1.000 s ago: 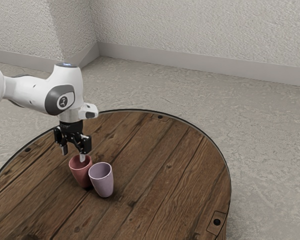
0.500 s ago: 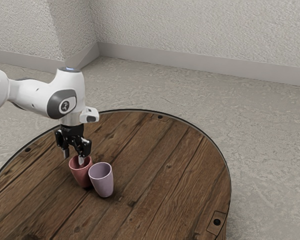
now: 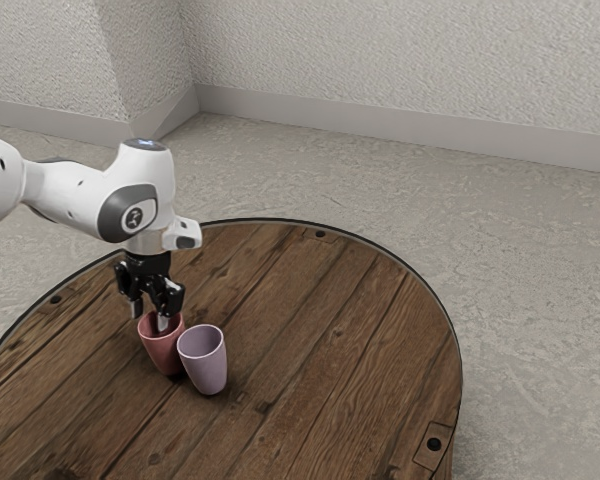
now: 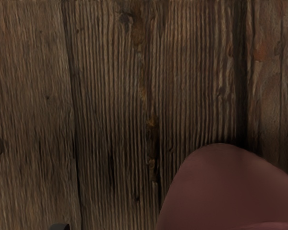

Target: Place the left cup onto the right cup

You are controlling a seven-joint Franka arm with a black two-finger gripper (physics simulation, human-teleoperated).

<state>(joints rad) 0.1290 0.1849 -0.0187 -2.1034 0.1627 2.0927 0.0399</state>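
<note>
you see a round table (image 3: 330,330) of dark wooden planks with a thin dark rim. it stands on a grey speckled floor (image 3: 520,230). behind it, pale rough walls (image 3: 380,50) with a light baseboard (image 3: 410,125) meet in a corner.

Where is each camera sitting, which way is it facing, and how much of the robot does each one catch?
Exterior view: beside the arm and above, looking down across the round table; shows the white arm and the gripper at the red cup rim, purple cup alongside.
Wrist view: on the hand, facing down at the table close up; a small dark bit may be the gripper.
Shared: the red cup and the table's planks.
</note>
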